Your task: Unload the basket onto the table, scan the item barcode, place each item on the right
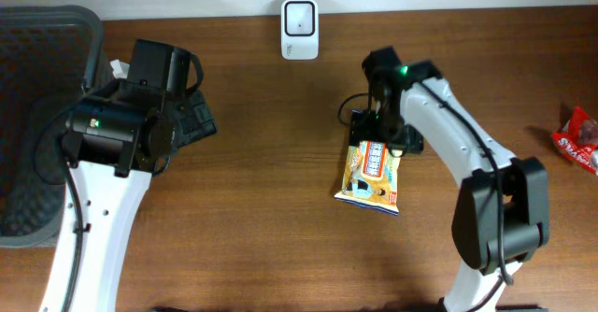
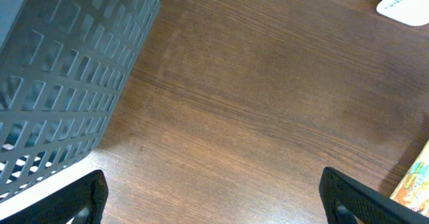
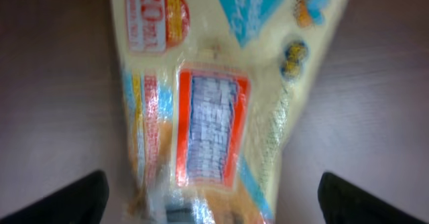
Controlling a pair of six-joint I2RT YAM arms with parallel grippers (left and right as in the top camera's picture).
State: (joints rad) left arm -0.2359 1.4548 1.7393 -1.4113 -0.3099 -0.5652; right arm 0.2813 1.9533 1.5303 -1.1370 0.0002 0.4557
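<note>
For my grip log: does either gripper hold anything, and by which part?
Nothing is held: left gripper and right gripper are open, snack packet lies ungripped.

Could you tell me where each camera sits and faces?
Overhead: fixed above, facing down on table, scanner, snack packet; left arm, right arm show.
Left wrist: on that wrist, facing down at wood beside the basket; open left end effector shows at bottom.
Right wrist: on that wrist, close above the blurred snack packet; right end effector shows at bottom.
Shared: overhead and right wrist both show the snack packet.
</note>
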